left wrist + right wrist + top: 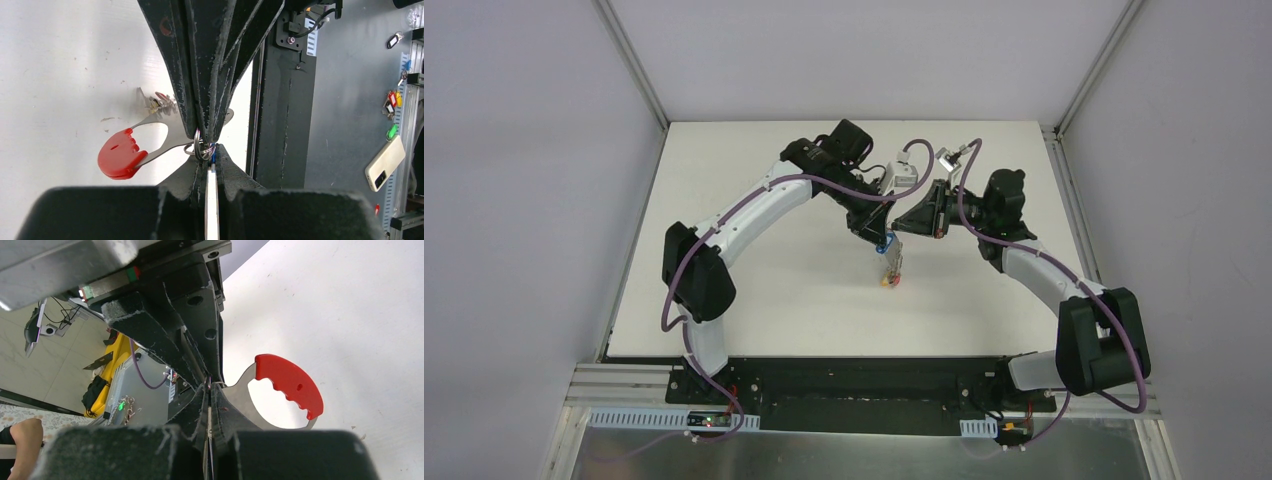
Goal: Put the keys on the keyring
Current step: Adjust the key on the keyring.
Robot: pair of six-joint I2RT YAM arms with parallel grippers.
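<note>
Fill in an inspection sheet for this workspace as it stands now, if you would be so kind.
Surface: white table, faint marks only.
Job's things: keyring held mid-table where the tools meet; one key seen edge-on, small split rings at its tip.
Clutter: nothing seen on the table.
Grippers: left tool shut on the keyring's blue end; right tool shut on a small split ring.
Cables: purple cable along each arm.
Surroundings: grey walls, aluminium frame; a phone and spare tagged keys beyond the table.

White table (pixel 764 300), faint scuffs; keyring (pixel 290 382) contact with it unclear.
</note>
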